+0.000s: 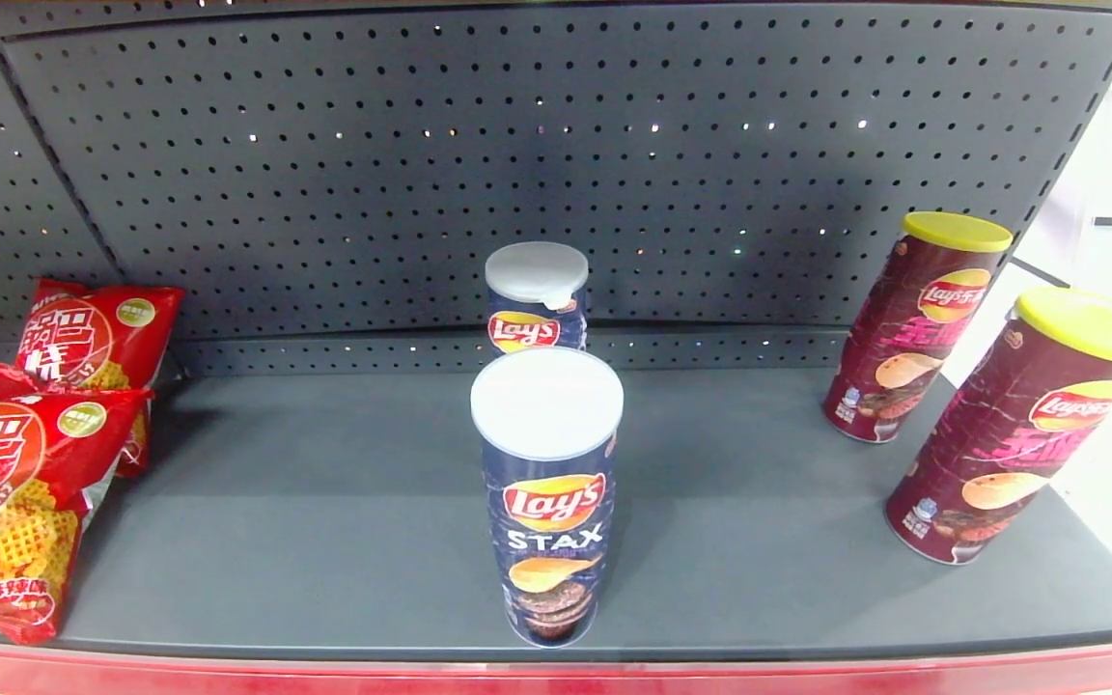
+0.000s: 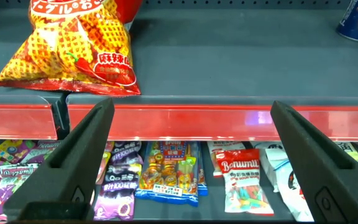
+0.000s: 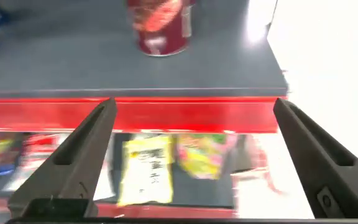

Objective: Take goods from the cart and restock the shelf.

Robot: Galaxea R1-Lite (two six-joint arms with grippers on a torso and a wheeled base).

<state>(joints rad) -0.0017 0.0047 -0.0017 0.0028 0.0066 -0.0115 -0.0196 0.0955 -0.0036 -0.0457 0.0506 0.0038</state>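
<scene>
Two blue chip cans (image 1: 546, 483) stand centred on the grey shelf (image 1: 324, 502) before dark pegboard (image 1: 421, 145), left tool (image 2: 191, 104) and right tool (image 3: 194, 102) both spread wide.

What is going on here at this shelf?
A robot is restocking a store shelf. Right now its left gripper and right gripper are both open and empty, held in front of the shelf's red edge. On the shelf, two blue cans stand in the middle, two maroon cans on the right, and two red bags sit on the left.
</scene>
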